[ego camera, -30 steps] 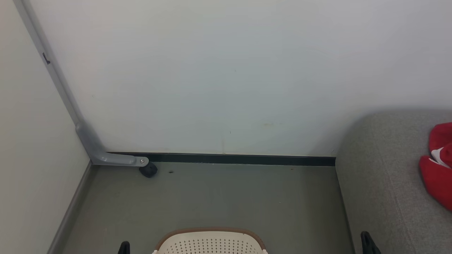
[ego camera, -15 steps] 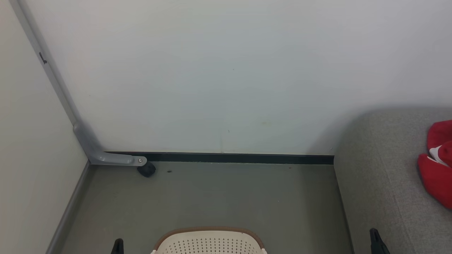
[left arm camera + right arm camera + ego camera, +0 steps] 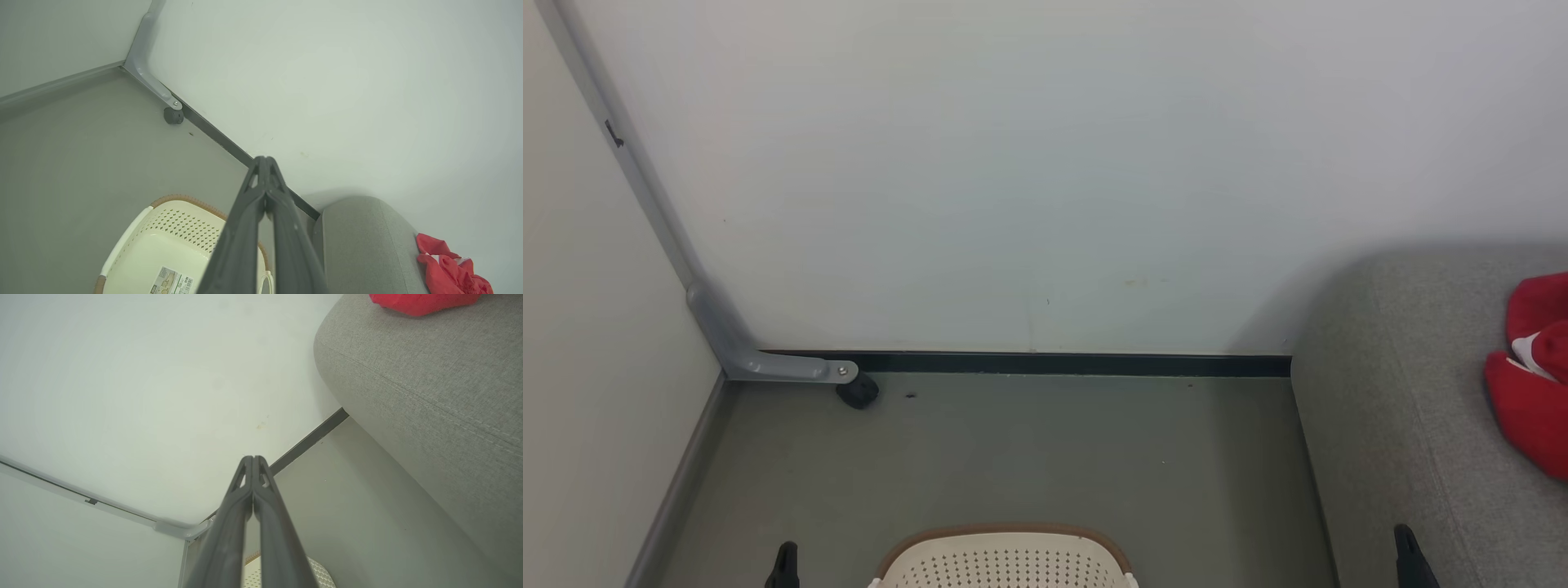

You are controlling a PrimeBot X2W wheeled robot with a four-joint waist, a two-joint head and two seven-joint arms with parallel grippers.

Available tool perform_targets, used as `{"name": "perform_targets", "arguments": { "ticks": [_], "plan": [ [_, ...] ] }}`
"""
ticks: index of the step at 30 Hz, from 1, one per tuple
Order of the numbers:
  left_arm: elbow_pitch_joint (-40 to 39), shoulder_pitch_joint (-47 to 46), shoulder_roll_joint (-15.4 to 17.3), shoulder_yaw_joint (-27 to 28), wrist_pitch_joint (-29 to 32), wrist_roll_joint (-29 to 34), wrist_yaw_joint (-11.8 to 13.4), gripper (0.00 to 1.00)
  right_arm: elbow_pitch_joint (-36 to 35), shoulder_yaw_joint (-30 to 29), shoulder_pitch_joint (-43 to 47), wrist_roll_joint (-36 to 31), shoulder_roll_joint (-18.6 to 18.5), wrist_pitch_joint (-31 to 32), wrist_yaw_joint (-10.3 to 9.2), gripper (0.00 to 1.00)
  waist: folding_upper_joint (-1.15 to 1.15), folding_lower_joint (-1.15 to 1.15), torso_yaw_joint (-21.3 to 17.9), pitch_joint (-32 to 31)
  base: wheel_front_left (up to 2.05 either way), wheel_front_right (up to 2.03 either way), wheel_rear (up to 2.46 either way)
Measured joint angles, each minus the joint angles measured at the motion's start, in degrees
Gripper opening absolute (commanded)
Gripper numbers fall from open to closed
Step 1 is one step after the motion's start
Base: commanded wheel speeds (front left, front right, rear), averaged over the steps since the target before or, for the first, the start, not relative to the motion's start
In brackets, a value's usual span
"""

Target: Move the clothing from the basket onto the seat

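Grey floor (image 3: 1029,457) is meeting a pale wall (image 3: 1045,163). Red clothing (image 3: 1531,384) is lying on the seat (image 3: 1396,408) at far right, beyond the right gripper (image 3: 253,459). Nearer, the basket (image 3: 1005,559) is sitting between it and the left gripper (image 3: 264,161), both with fingers pressed together, empty.

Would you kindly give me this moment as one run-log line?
left hand: shut, empty | right hand: shut, empty | clothes: on sofa seat | basket: on floor, no clothes seen inside
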Motion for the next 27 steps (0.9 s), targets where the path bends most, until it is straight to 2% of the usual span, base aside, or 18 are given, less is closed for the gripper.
{"name": "perform_targets", "arguments": {
  "ticks": [19,21,22,27],
  "plan": [
    [1.15,-2.61,-0.30,2.31,3.96,-14.72,-1.11,0.00,0.68,-2.65,-2.37,15.91,0.16,3.97,0.09,0.00,0.00,0.00,-0.52,0.37,0.00,0.00,0.00],
    [1.35,-2.95,-0.31,2.59,4.58,-17.53,-1.19,0.00,0.86,-3.10,-2.46,18.24,0.20,4.56,0.09,0.00,0.00,0.00,-0.60,0.43,0.00,0.00,0.00],
    [1.92,-4.02,-0.36,3.64,6.43,-24.61,-2.00,0.00,1.34,-4.36,-3.46,25.69,0.26,6.38,0.36,0.00,0.00,-0.01,-0.85,0.61,0.00,0.00,0.00],
    [2.24,-4.66,-0.38,4.26,7.55,-28.35,-2.07,0.00,1.69,-5.05,-4.05,29.94,0.32,7.46,0.52,0.00,0.00,-0.01,-0.99,0.70,0.00,0.00,0.00]
  ]
}}
